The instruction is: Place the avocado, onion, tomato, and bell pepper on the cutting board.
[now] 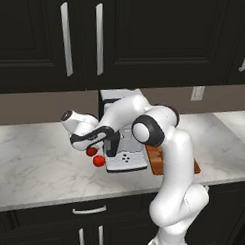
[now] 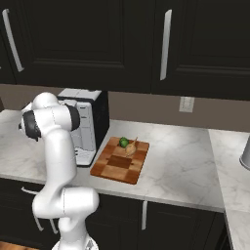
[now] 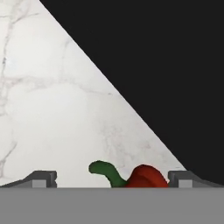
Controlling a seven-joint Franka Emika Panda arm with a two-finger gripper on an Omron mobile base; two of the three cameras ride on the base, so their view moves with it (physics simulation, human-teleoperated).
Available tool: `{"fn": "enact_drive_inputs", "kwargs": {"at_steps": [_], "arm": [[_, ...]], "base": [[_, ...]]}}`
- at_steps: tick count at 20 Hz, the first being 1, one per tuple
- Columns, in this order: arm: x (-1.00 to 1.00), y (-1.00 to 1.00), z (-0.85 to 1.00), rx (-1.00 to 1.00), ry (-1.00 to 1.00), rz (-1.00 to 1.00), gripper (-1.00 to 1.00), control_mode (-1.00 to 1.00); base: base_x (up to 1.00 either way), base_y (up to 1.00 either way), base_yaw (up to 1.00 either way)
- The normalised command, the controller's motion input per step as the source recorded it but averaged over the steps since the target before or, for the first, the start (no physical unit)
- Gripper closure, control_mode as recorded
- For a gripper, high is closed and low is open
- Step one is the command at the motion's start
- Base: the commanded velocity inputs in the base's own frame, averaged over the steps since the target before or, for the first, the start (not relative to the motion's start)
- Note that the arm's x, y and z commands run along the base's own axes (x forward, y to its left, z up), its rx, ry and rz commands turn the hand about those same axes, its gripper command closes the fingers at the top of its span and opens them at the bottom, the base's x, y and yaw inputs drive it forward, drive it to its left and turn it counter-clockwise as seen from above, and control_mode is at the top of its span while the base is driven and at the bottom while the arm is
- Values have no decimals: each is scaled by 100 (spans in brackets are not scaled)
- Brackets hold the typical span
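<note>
My gripper (image 1: 92, 145) hangs over the counter left of the coffee machine, open, its fingertips (image 3: 42, 178) wide apart. The bell pepper (image 3: 145, 176), dark red with a curled green stem, lies between them, closer to the right tip. In the left base view the bell pepper (image 1: 91, 151) sits just under the hand, and the brighter tomato (image 1: 98, 161) rests beside it toward the front. The cutting board (image 2: 117, 168) lies right of the machine. It carries the green avocado (image 2: 124, 142) and the tan onion (image 2: 131, 148) at its far end.
A white and black coffee machine (image 2: 85, 127) stands between the red vegetables and the board. Its dark side (image 3: 166, 65) is close to the gripper. Dark cabinets hang above the counter. A grey vessel (image 2: 245, 154) stands at the far right.
</note>
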Motion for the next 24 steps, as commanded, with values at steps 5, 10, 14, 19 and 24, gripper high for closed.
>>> {"fn": "enact_drive_inputs", "kwargs": {"at_steps": [5,10,14,19,24], "arm": [[-15,2,-6,0,-1,0,-100,-100],[-30,0,-29,0,1,-1,-100,-100],[-18,1,-22,0,3,0,-100,-100],[0,0,0,0,0,0,-100,-100],[0,12,0,0,1,0,100,-100]], "base": [[0,0,0],[0,0,0],[0,0,0],[0,0,0],[0,0,0]]}}
